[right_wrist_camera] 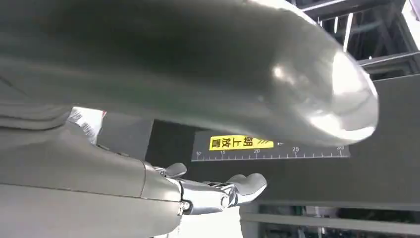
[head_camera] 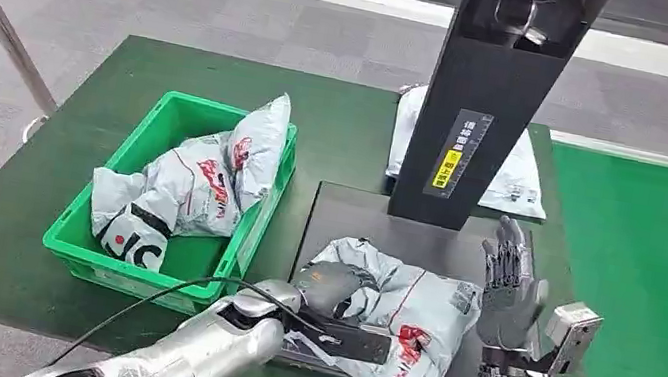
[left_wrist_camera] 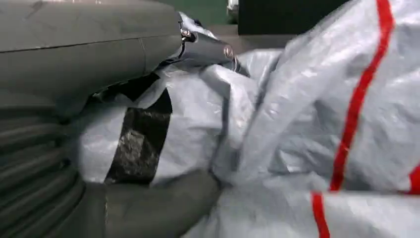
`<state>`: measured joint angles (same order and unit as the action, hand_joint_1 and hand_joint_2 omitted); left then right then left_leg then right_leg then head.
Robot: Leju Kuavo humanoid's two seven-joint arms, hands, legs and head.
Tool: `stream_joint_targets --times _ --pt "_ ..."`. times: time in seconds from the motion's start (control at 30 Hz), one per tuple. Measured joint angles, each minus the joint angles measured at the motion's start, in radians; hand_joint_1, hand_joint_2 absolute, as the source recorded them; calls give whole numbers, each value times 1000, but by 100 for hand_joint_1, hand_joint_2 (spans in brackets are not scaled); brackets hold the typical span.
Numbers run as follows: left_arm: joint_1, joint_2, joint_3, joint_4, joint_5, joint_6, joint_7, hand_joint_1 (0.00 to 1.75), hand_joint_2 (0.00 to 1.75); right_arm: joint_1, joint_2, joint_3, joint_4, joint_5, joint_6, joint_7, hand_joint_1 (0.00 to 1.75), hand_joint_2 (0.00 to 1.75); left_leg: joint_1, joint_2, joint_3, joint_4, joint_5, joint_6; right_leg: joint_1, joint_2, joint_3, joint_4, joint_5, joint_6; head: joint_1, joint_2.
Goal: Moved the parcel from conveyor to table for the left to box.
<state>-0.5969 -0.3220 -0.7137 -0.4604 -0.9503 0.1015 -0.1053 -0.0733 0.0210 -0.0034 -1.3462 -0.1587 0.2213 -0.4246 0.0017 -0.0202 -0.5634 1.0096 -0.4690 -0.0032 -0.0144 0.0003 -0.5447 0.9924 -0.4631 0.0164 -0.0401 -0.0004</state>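
A: Down in front, lying crumpled on a dark flat platform (head_camera: 346, 213) at the foot of a tall black upright column (head_camera: 485, 101): a soft grey plastic mailer parcel with red stripes and red lettering (head_camera: 410, 322). Platform resting on a dark green table mat (head_camera: 49, 235).

B: And held by anything?

A: Held at its near left end by the left hand (head_camera: 329, 289), fingers curled over bunched plastic. Close up from the left wrist: thick grey thumb (left_wrist_camera: 163, 203) pressed under a fold, a darker finger (left_wrist_camera: 205, 49) hooked over the top, grey film with a black patch pinched between them.

B: And on the other side?

A: Raised upright just beside the parcel's right edge: the right hand (head_camera: 507, 282), palm facing up, fingers straight and spread, gripping nothing, not touching the parcel. Seen from the right wrist, fingers (right_wrist_camera: 237, 187) stretched out in front of the column's yellow label with a ruler scale (right_wrist_camera: 241, 143).

B: Elsewhere on the table?

A: To the left, a bright green plastic crate (head_camera: 89, 236) holding more grey mailer bags with red print (head_camera: 199, 182), one leaning up against the crate's far right corner. Behind the column, partly hidden, another pale grey mailer bag (head_camera: 519, 177) lying flat. To the right, a brighter green conveyor surface (head_camera: 656, 300).
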Motion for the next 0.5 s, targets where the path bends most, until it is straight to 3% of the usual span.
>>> stream_joint_targets --times 0.27,0.5 --pt "-20 -4 0 17 0 5 0 175 175 -3 3 0 13 0 0 0 0 0 1 1 13 0 3 -2 0 2 1 1 2 -2 0 0" --pt "46 25 92 -68 181 314 -162 175 175 6 3 -1 13 -35 -9 24 0 0 1 5 5 0 4 -4 1 5 -10 3 3 -4 0 0"
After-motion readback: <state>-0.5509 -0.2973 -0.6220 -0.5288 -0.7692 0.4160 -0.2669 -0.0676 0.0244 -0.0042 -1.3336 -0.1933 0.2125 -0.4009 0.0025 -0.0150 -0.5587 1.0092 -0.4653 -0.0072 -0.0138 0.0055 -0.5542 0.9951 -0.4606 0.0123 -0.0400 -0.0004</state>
